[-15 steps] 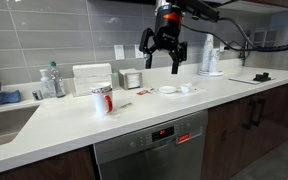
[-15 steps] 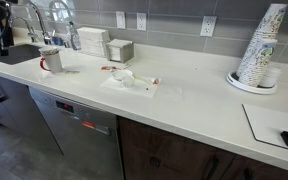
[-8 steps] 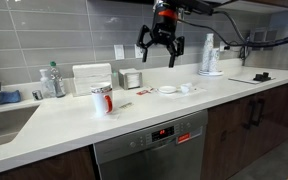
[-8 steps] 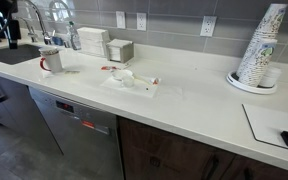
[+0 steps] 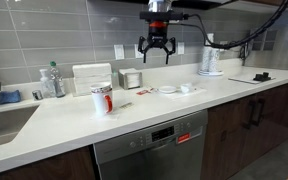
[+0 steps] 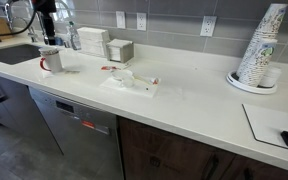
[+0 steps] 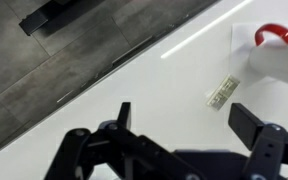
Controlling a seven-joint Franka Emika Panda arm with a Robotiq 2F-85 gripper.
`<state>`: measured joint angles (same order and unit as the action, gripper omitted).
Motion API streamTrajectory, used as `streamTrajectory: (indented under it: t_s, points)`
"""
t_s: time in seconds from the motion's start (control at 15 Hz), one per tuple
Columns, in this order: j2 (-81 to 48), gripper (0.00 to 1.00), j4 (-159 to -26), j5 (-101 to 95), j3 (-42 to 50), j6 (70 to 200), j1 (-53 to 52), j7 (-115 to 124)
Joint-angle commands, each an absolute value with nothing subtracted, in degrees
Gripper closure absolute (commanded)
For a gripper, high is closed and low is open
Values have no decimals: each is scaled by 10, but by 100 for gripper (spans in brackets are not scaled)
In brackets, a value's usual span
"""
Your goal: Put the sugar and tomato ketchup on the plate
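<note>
My gripper [image 5: 156, 50] is open and empty, high above the counter behind the cup; it also shows in an exterior view [image 6: 46, 30] and in the wrist view [image 7: 184, 122]. The small white plate [image 5: 168, 90] [image 6: 124, 74] lies on a white napkin on the counter. A tiny reddish ketchup sachet [image 6: 106, 68] [image 5: 141, 92] lies just beside the plate. A pale sugar sachet [image 7: 221, 93] lies on the counter beside the white cup with a red handle [image 7: 284, 50] [image 5: 102, 100] [image 6: 50, 59], below and ahead of my jaws.
A white box-shaped container [image 5: 91, 78] and a smaller one [image 6: 120, 50] stand at the wall. A stack of paper cups [image 6: 259, 50] [image 5: 210, 58] is at one end, a sink [image 5: 4, 118] with bottles [image 5: 52, 82] at the other. A white mat [image 6: 284, 125] lies near the counter edge.
My gripper has risen and swung away from the first exterior camera, staying open. Nothing on the counter has moved.
</note>
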<state>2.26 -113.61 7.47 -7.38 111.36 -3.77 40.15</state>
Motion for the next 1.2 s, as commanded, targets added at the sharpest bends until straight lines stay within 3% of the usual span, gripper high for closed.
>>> streamTrajectory:
  t_s: [0.0, 0.47, 1.13]
  points:
    - [-59, 0, -1073, -8, -68, 1144, -44, 523]
    - [-170, 0, -986, -112, -27, 1187, -73, 748]
    - [-288, 0, -912, -175, 31, 1286, -117, 862]
